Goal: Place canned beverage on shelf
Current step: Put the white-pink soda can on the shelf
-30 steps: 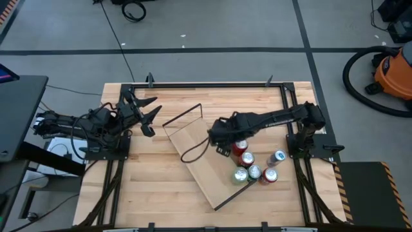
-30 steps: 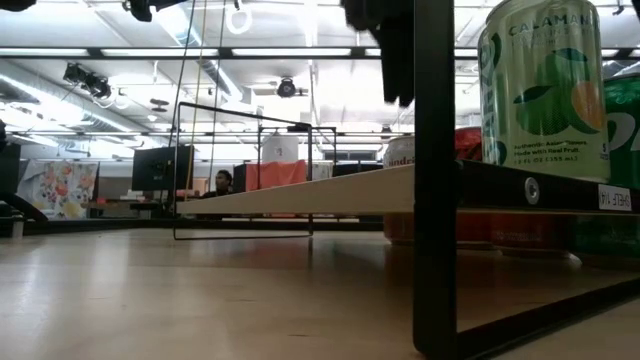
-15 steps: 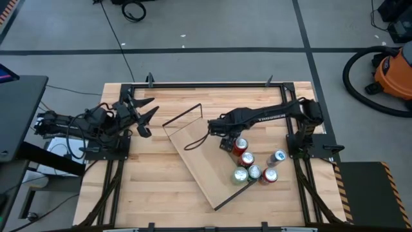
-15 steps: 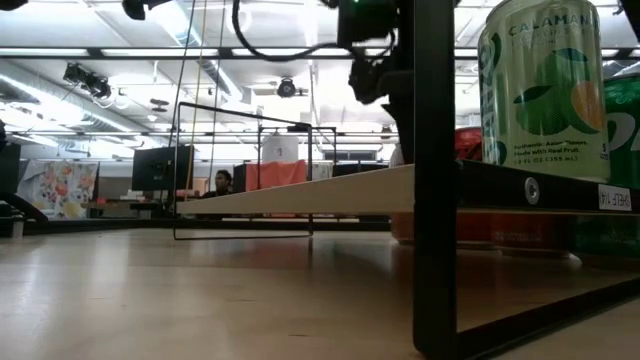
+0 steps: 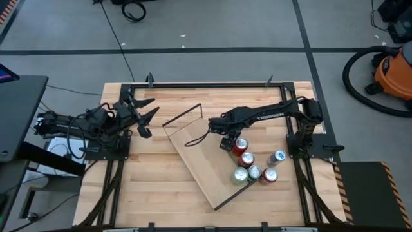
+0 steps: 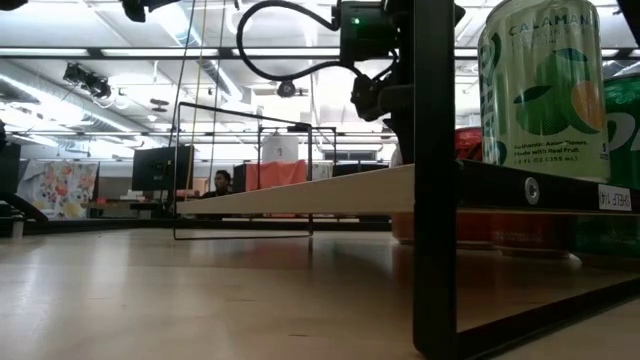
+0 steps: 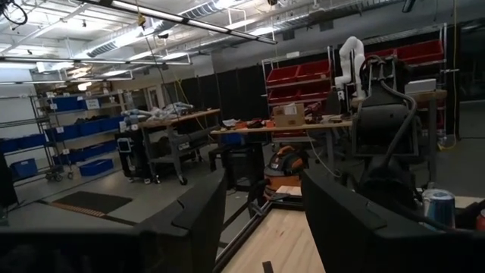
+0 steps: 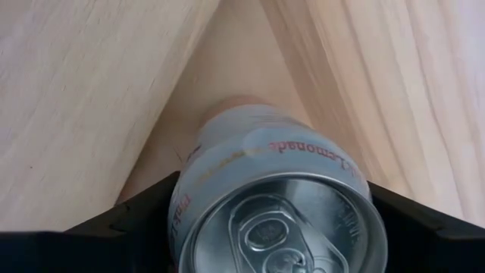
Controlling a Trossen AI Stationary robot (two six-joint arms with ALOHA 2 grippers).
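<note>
Your right gripper (image 5: 226,143) dropped onto pale can (image 5: 239,147) beside shelf (image 5: 199,161); jaws flank can (image 8: 276,205), narrowing, grip unconfirmed. Lift pending. Left gripper (image 5: 145,116) spread open, idle.

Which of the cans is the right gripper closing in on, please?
The pale can at the cluster's upper-left end sits between the right gripper's open fingers; the others stand farther off.

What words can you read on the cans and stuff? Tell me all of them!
"CALAMAN", cut off at the can's curve: on the green can on the shelf.
"Lemonade", upside down: on the pale can between the right end effector's fingers.
White sticker on the shelf's dark frame: too small to read.
Small print under the green can's fruit picture: too small to read.
</note>
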